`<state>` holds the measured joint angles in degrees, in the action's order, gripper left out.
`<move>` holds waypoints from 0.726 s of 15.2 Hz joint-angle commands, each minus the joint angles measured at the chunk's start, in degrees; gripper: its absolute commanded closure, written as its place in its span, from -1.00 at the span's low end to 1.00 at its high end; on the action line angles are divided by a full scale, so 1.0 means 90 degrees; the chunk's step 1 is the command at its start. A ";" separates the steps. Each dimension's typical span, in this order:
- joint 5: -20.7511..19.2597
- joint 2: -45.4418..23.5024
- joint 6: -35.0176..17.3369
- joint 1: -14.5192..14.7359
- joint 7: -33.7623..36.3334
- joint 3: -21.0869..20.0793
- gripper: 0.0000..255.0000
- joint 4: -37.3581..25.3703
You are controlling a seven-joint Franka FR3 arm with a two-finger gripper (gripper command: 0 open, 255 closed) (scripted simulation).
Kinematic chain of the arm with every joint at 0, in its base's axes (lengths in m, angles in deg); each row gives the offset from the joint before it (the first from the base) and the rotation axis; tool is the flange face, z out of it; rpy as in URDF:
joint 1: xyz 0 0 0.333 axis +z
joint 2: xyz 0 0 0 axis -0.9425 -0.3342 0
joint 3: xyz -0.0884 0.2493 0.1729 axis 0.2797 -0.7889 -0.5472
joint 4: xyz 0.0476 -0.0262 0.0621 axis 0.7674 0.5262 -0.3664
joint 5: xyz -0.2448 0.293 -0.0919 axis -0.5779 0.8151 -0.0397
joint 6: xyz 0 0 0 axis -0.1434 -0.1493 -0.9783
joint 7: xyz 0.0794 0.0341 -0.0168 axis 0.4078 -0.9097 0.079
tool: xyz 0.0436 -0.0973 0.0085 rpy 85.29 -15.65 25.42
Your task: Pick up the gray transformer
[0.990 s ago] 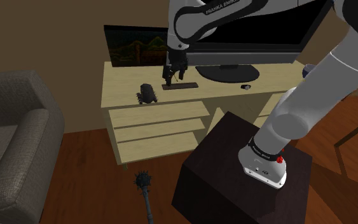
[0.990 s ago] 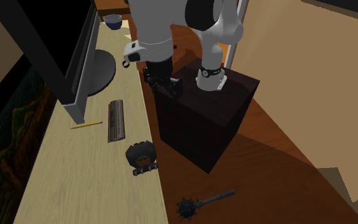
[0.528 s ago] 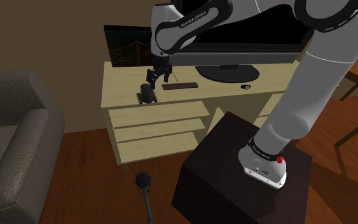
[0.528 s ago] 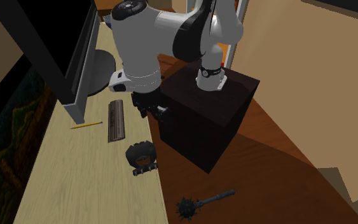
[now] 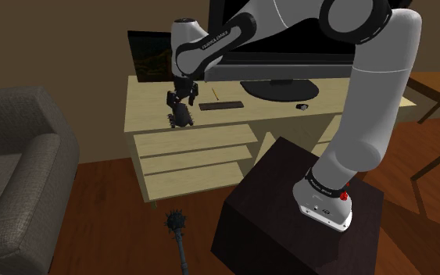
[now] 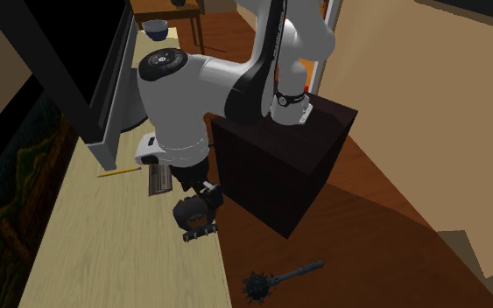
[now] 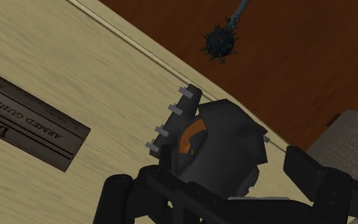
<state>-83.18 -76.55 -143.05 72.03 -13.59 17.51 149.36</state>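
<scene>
Dark grey transformer (image 7: 231, 143), orange-marked, studded edge

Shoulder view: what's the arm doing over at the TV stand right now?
The white Franka arm reaches over the light wooden TV stand. Its gripper hangs just above the dark gray transformer, which sits near the stand's front edge. In the wrist view the fingers stand apart with the transformer between them, so it is not gripped or lifted yet. A dark newspaper lies beside it on the stand, and a spiked mace lies on the wood floor below.
</scene>
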 commanded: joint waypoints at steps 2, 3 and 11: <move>-0.0035 -0.0153 -0.0210 0.0016 0.0030 0.0014 -1.00 0.0050; -0.0046 -0.0206 -0.0280 0.0020 0.0036 0.0020 -1.00 0.0067; -0.0065 -0.0288 -0.0399 0.0028 0.0050 0.0029 1.00 0.0105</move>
<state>-83.77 -79.03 -146.54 72.27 -13.12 17.78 150.29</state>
